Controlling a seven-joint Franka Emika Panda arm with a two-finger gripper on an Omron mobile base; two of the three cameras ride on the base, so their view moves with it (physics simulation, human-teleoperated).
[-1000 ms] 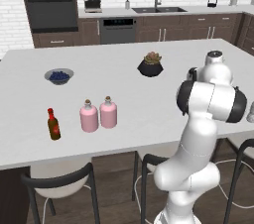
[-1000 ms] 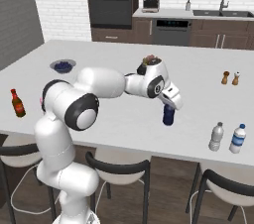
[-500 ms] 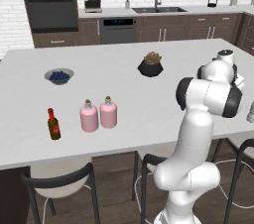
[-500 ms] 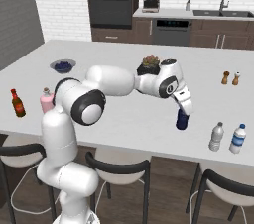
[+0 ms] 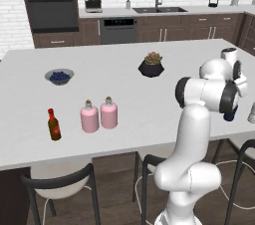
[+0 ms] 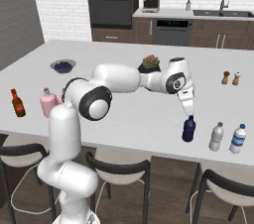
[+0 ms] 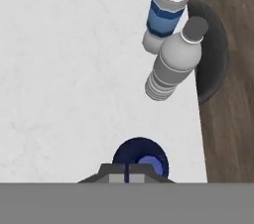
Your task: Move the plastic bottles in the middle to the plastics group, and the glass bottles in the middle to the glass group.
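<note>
Here the worktop [image 6: 124, 114] carries the dark blue bottle [image 6: 188, 129], now standing directly under the hand [image 6: 190, 114] and just beside two plastic bottles [image 6: 227, 138]. A second ago it hung in the hand, short of them. The hand's jaws are now pressed together above its cap, gripping nothing; judged delivered to the plastics group.

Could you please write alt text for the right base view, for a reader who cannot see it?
The white arm reaches across the kitchen island, its gripper shut just above the dark blue bottle, which stands beside two plastic bottles near the island's front edge.
</note>
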